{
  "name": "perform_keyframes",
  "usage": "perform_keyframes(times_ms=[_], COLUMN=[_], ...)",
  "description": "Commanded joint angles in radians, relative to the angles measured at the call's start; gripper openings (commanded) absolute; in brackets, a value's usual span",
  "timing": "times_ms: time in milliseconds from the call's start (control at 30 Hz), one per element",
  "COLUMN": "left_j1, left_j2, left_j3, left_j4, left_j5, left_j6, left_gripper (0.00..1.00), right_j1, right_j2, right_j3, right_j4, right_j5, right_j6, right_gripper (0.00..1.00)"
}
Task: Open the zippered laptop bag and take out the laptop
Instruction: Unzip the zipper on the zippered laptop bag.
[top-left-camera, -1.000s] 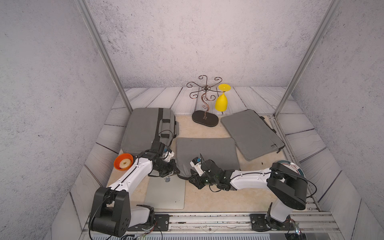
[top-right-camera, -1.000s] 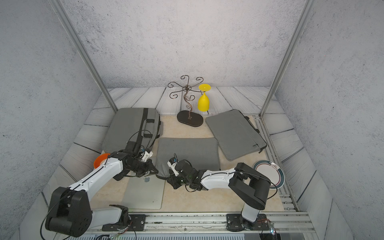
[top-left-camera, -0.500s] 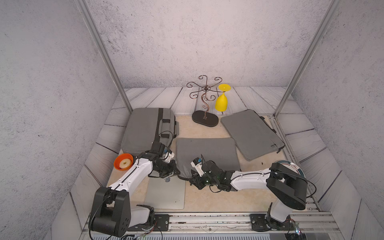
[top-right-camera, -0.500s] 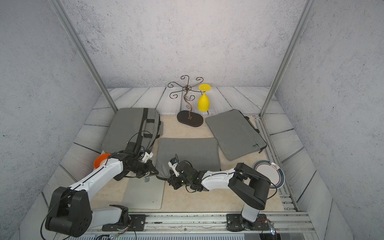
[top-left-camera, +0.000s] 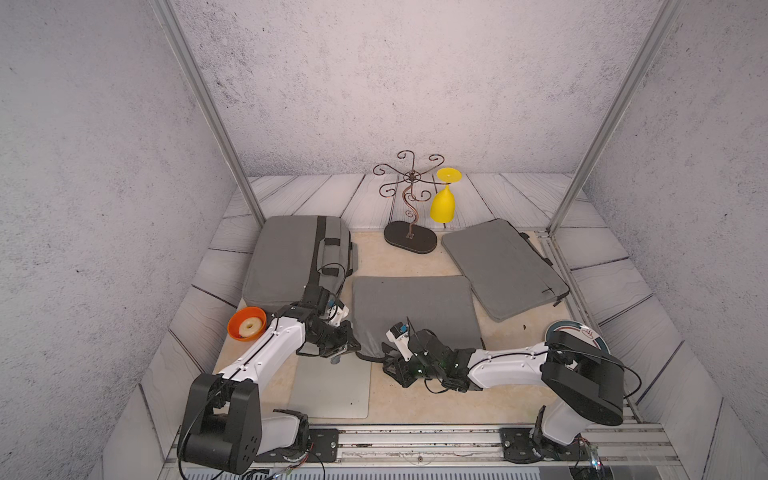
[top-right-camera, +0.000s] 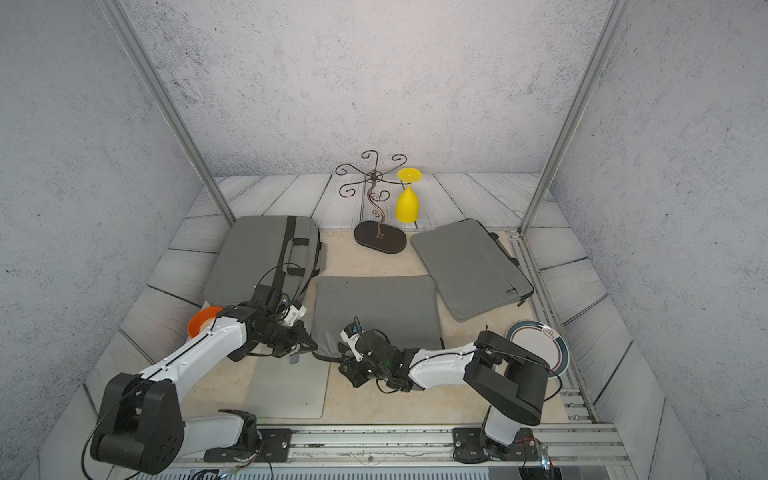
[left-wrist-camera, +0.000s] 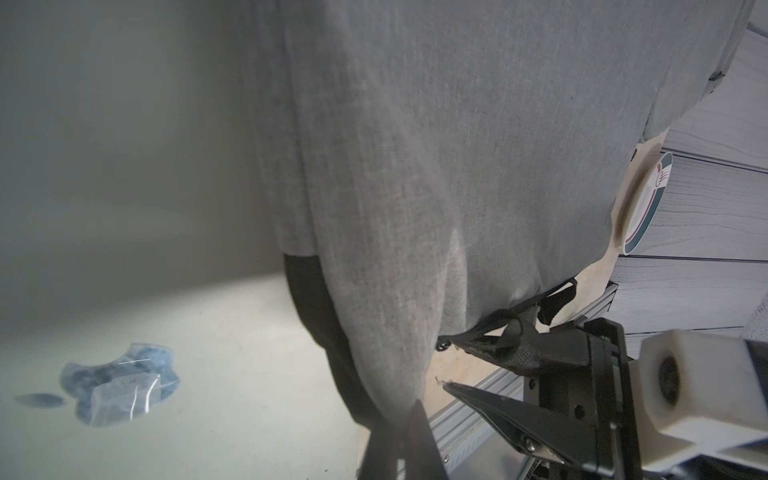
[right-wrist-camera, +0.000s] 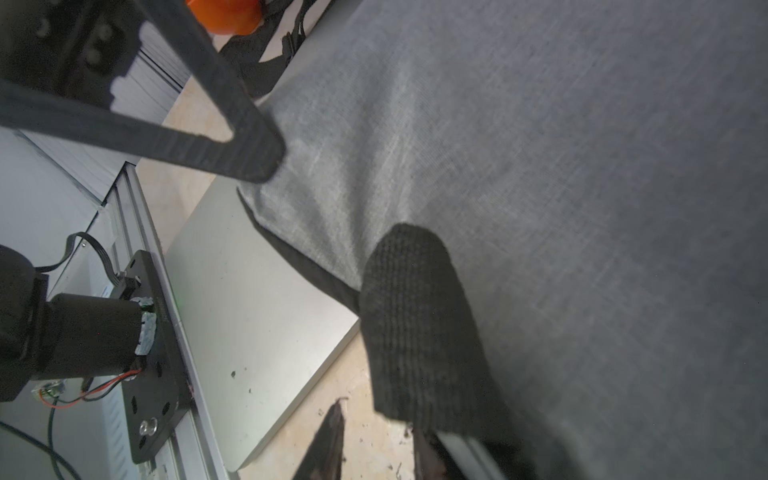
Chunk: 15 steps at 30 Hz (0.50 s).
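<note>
Left gripper (top-left-camera: 353, 345): clamped tight on the bag's (top-left-camera: 415, 307) near-left corner.
Right gripper (top-left-camera: 390, 362): jaws partly apart at bag's near edge, holding nothing.
Laptop (top-left-camera: 332, 386): flat, just nearer than left gripper.

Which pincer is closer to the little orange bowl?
Left. The left pincer pinches the laptop bag at its near left corner, the one toward the orange bowl; the right pincer sits farther right along the bag's near edge, beyond the left one.

orange bowl (top-left-camera: 247, 328) | yellow goblet (top-left-camera: 442, 208) hanging on stand (top-left-camera: 410, 241) | striped plate (top-right-camera: 536, 337) | grey backpack (top-left-camera: 286, 257) | second sleeve (top-left-camera: 503, 266)
</note>
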Motion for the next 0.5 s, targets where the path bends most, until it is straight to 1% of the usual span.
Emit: perform_keyframes(times_ms=[0, 133, 300, 467], left_j1=[0.002, 0.002, 0.001, 0.002], left_j2=[-0.012, -0.018, -0.018, -0.023], left_j3=[-0.011, -0.009, -0.013, -0.016], left_j4=[0.009, 0.002, 0.004, -0.002], left_j5=[0.038, 0.035, 0.039, 0.039], left_j6=[-0.002, -0.002, -0.002, 0.004], left_gripper=[0.0, 0.0, 0.0, 0.0], right_j1=[0.007, 0.008, 0.009, 0.008], right_j2=[0.057, 0.091, 0.115, 0.12], right_j3=[0.015, 0.017, 0.02, 0.019], right_j4=[0.053, 0.081, 0.145, 0.15], right_j5=[0.031, 0.031, 0.061, 0.103], right_j6=[0.01, 0.032, 0.041, 0.04], right_gripper=[0.29, 0.28, 0.28, 0.28])
